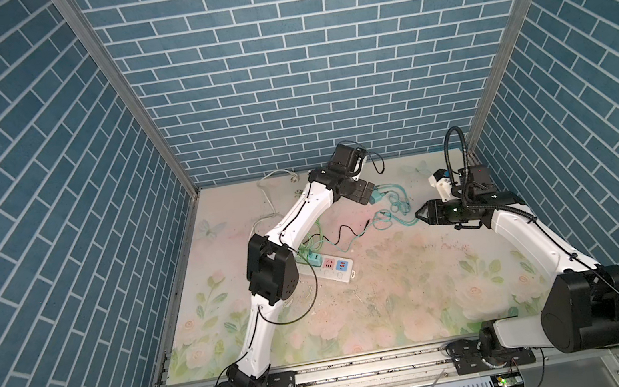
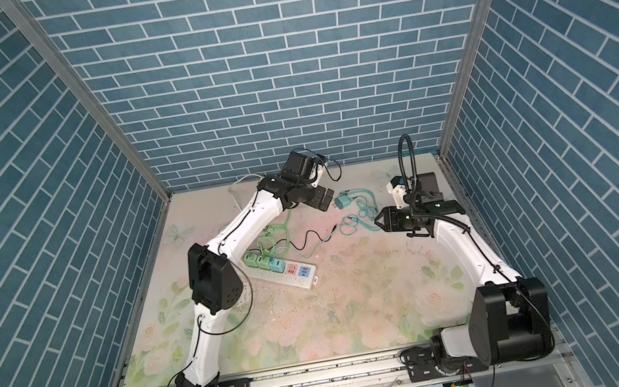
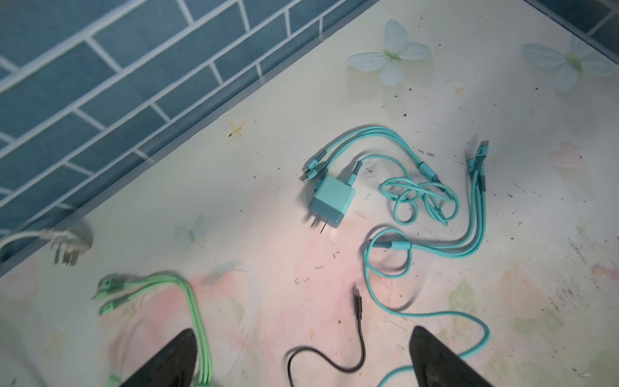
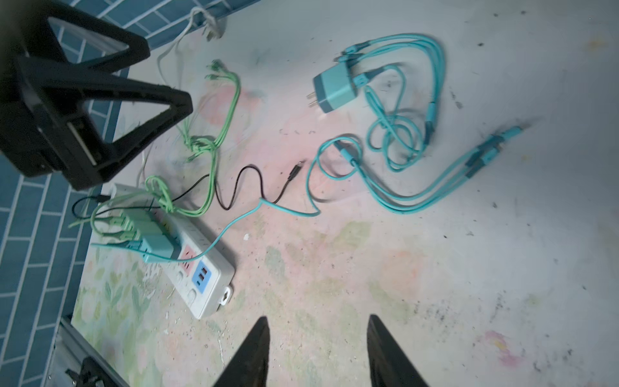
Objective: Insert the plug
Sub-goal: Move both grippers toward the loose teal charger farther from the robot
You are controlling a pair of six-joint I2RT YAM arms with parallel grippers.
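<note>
The teal charger plug (image 3: pixel 330 202) is seen lying on its side on the counter (image 1: pixel 399 294), near the back edge and right of the middle, with its two prongs bare. Its teal cable (image 3: pixel 422 201) is looped loosely beside it, toward the right edge.

The left gripper (image 3: pixel 301 330) is held above the counter just beside the plug, on the side toward the left edge. Its fingers (image 4: pixel 157 97) are spread wide and nothing is grasped. The right gripper (image 4: pixel 318 318) is placed near the right edge. Its fingers (image 4: pixel 258 348) are parted less widely and are likewise empty.

The white power strip (image 2: pixel 300 281) is laid slantwise toward the left edge, well apart from the plug. Three chargers (image 2: pixel 264 261) are seated in it, while a pink socket (image 4: pixel 187 259) and a blue USB panel (image 4: pixel 202 278) are left uncovered. Green cables (image 4: pixel 214 140) and a black cable (image 3: pixel 359 321) are strewn between strip and plug. Bare flowered surface is seen from the strip to the front edge. Any print on the strip is too small to be read.
</note>
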